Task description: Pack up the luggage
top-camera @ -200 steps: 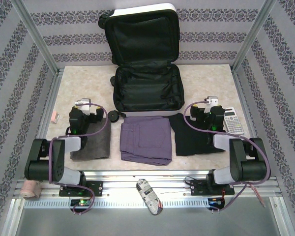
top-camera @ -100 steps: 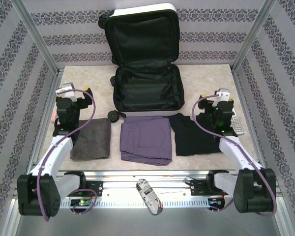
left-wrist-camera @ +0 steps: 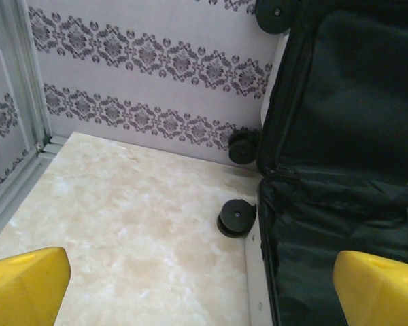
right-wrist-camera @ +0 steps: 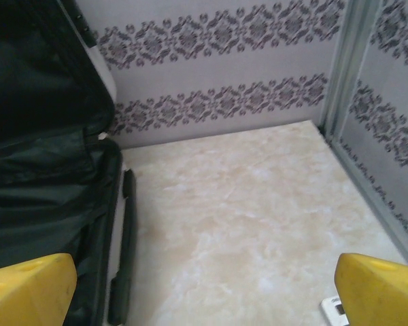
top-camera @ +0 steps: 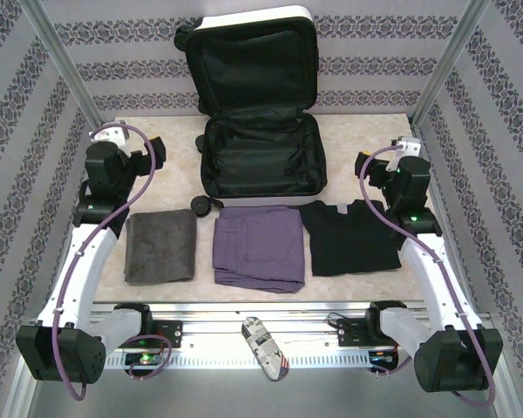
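The left hand [left-wrist-camera: 200, 292] is hovering wide open, gripping nothing, and a folded grey cloth [top-camera: 161, 246] is lying just behind it. Between both hands, the luggage [top-camera: 261, 161] is sitting open on the worktop [top-camera: 366, 139], lid leaning against the wall, likely to keep the compartment reachable. A black shirt [top-camera: 349, 237] is waiting behind the right hand [right-wrist-camera: 204, 288], equally open and empty.

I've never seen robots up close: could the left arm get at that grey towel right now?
Probably yes. The grey towel lies flat beside the left arm, nothing on it, and the arm's open fingers are empty, though aimed past it toward the luggage.
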